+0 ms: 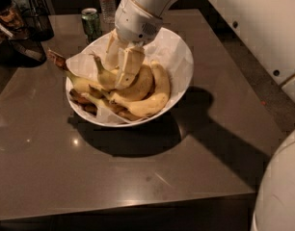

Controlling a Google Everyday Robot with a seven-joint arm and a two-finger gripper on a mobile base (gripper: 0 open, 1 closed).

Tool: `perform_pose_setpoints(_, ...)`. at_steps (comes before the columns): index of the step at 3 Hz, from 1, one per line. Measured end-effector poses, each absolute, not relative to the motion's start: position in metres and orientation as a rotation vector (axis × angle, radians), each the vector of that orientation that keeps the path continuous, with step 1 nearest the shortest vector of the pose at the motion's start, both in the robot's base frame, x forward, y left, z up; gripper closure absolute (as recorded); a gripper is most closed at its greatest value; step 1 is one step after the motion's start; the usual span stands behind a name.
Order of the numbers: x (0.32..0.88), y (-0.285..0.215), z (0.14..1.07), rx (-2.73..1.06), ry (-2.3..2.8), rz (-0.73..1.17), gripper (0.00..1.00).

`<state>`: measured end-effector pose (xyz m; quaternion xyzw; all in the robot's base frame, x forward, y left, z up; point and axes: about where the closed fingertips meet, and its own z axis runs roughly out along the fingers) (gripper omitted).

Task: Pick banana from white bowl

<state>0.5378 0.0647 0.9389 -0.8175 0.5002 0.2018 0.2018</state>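
The white bowl (182, 51), lined with crumpled white paper, stands mid-table and holds several bananas. My gripper (120, 61) reaches down into the bowl's left half. Its two pale fingers (129, 66) are closed around the plump yellow banana (106, 78), whose short greenish stem points up and to the left. The banana's far end is hidden behind the fingers. A second yellow banana (154, 99) lies along the bowl's right side. A thinner banana (76, 82) with a long dark stem pokes over the left rim. Dark brown bananas (83, 98) lie at the bottom left.
A green can (91, 23) and a clear water bottle (106, 3) stand just behind the bowl. Dark objects (22, 20) crowd the table's back left corner. The brown table (138, 177) ends at an edge close in front. My white arm (253, 18) crosses the upper right.
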Motion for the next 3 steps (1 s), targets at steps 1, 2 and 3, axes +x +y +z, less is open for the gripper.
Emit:
perform_pose_setpoints(1,0.541,0.0629,0.944,-2.285,1.389,0.539,1.0)
perform_pose_setpoints(2,0.5411,0.0629,0.9441,-2.285,1.388,0.538,1.0)
perform_pose_setpoints(3,0.5365,0.0622,0.9526,-2.199,1.318,0.563,1.0)
